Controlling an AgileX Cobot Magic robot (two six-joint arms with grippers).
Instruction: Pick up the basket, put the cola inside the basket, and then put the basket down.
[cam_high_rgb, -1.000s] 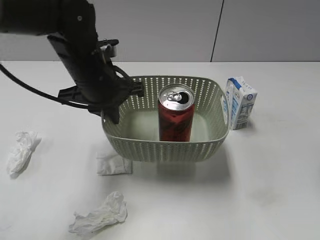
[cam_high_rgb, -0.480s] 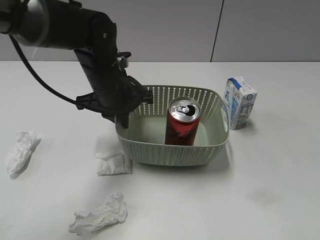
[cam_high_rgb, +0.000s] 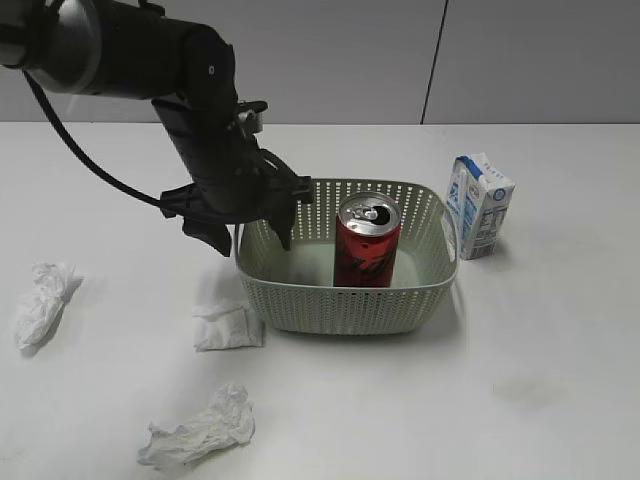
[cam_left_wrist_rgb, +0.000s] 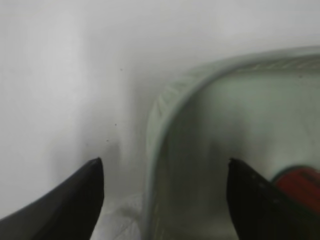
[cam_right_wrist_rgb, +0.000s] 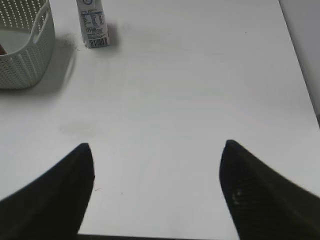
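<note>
The pale green basket (cam_high_rgb: 345, 305) stands on the white table. The red cola can (cam_high_rgb: 366, 245) stands upright inside it. My left gripper (cam_high_rgb: 250, 241) is open, with one finger outside and one inside the basket's left rim, holding nothing. In the left wrist view the open left gripper (cam_left_wrist_rgb: 164, 166) straddles the blurred basket rim (cam_left_wrist_rgb: 160, 110), and a bit of the red cola can (cam_left_wrist_rgb: 300, 181) shows at the lower right. My right gripper (cam_right_wrist_rgb: 157, 150) is open and empty over bare table, far from the basket (cam_right_wrist_rgb: 25, 65).
A blue-and-white carton (cam_high_rgb: 482, 205) stands just right of the basket and also shows in the right wrist view (cam_right_wrist_rgb: 92, 22). Crumpled white tissues lie at far left (cam_high_rgb: 42, 300), by the basket's front left corner (cam_high_rgb: 228, 325) and at the front (cam_high_rgb: 198, 430).
The basket with the can came down and to the right onto the table. My left gripper, shut on the basket's left rim before, has opened and let go.
</note>
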